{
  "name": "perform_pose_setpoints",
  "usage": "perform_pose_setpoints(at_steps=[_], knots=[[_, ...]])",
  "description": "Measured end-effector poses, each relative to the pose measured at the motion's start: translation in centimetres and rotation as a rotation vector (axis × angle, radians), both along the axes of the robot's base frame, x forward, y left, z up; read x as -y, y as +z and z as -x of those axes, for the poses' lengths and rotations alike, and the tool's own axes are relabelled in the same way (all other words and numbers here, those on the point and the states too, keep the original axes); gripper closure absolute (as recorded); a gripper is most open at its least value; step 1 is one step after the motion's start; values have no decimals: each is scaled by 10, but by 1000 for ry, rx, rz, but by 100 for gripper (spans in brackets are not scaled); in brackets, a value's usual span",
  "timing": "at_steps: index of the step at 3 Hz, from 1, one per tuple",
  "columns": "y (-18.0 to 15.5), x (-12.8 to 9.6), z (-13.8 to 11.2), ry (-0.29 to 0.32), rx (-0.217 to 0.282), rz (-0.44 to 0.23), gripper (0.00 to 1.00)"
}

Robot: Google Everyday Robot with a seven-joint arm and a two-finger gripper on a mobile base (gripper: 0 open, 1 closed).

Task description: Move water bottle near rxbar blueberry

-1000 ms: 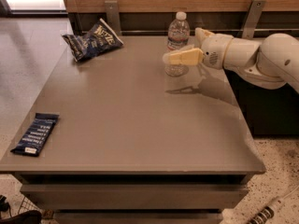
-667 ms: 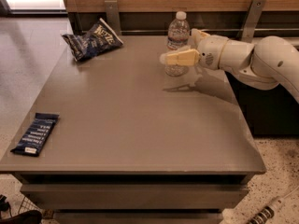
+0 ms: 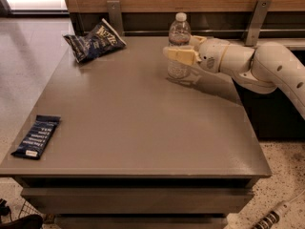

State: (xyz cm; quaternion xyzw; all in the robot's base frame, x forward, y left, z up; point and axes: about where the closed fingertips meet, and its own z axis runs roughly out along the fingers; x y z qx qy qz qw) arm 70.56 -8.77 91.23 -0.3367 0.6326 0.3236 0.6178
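The water bottle (image 3: pixel 178 37) stands upright near the table's far edge, clear with a white cap. My gripper (image 3: pixel 180 54) reaches in from the right and its cream fingers (image 3: pixel 179 56) straddle the bottle's middle. The rxbar blueberry (image 3: pixel 36 136), a flat navy bar with white text, lies at the table's front left corner, far from the bottle.
A puffy blue chip bag (image 3: pixel 94 40) lies at the table's far left. The grey table (image 3: pixel 143 128) has a wooden wall with metal brackets (image 3: pixel 257 20) behind it. My white arm (image 3: pixel 267 68) spans the table's right side.
The gripper and the bottle have shifted slightly left along the far edge of the table. The bar and the chip bag have not moved.
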Motion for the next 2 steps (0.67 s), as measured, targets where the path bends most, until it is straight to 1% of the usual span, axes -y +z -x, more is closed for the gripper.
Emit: perform_pose_setpoints(at_steps=[1, 2], knots=[[0, -4, 0, 6, 0, 0, 72], [1, -8, 0, 12, 0, -1, 100]])
